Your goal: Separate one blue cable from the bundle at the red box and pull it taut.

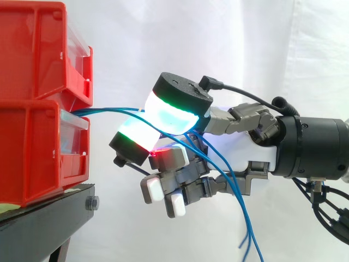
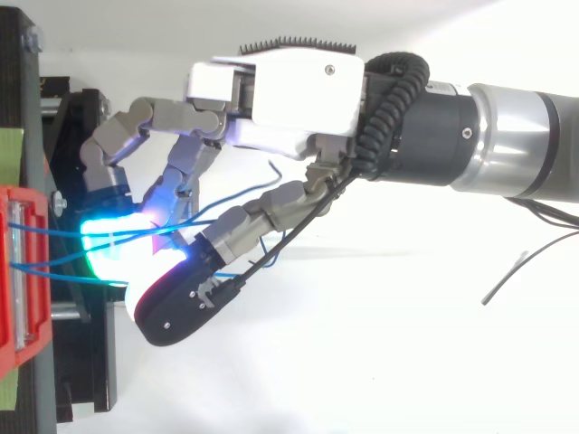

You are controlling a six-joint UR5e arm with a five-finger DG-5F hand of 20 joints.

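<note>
Blue cables (image 1: 109,111): long axis runs level from the left, out of the gap between the red boxes (image 1: 32,158), rightward into the hand (image 2: 289,99). Past the hand they bend and hang down toward the lower right, loose ends pointing down.

Count: I make out about three blue strands in the top view at the box edge, though where they cross in the hand I cannot separate them. There are two red boxes, stacked, on one black stand (image 1: 49,218), before a white curtain (image 1: 272,43).

Hand: arm in from the right, fingers curled. Two green-cyan pads (image 1: 172,112) sit close together with the strands passing between them, so I read it as closed around the cables. Lower fingers are folded, with white pads (image 1: 152,188).

Writing: clear front plates (image 1: 73,136) on the boxes; any print is too small for me to read.
</note>
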